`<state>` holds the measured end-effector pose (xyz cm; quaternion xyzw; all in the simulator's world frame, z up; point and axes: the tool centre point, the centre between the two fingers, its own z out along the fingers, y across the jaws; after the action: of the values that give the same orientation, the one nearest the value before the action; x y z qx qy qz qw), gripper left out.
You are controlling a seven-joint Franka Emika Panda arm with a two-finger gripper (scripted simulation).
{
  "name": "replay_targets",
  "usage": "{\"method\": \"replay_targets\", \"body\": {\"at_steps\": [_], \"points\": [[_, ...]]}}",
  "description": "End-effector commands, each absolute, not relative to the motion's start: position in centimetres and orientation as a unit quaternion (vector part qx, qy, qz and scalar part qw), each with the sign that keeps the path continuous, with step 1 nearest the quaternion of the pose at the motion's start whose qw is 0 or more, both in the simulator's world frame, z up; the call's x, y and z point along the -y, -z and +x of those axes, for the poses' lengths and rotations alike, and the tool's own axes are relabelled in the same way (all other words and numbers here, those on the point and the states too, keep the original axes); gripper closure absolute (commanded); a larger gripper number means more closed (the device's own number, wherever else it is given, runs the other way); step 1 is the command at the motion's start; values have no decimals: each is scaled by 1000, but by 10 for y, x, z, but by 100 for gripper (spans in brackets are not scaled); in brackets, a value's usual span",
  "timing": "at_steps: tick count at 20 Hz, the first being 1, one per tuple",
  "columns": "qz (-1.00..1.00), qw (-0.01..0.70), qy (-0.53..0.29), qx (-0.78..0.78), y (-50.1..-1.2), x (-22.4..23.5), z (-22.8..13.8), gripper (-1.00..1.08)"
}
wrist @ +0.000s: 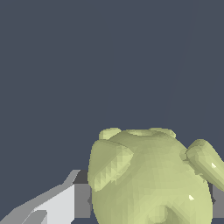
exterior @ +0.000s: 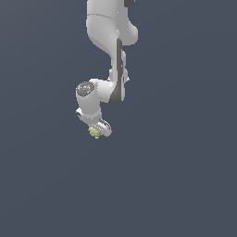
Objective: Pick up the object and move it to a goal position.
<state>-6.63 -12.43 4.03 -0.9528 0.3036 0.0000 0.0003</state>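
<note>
The object (exterior: 95, 133) is a small yellow-green knobbly blob. In the exterior view it sits right under the white arm's gripper (exterior: 97, 132), between the fingers and mostly covered by the hand. In the wrist view the object (wrist: 148, 179) fills the space between the grey pads (wrist: 81, 201), which press against its two sides. The gripper is shut on it. I cannot tell whether it rests on the ground or is lifted.
The white arm (exterior: 111, 46) comes down from the top of the exterior view. Around it there is only a flat dark grey-blue surface (exterior: 176, 176). No goal marker shows.
</note>
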Motion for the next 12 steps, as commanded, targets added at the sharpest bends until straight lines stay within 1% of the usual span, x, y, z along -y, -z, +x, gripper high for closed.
{"method": "replay_targets", "body": {"at_steps": [1,12], "points": [[-953,0,0,-304,-39,125,-66,108],[-953,0,1,-304,-50,117,-65,108]]}}
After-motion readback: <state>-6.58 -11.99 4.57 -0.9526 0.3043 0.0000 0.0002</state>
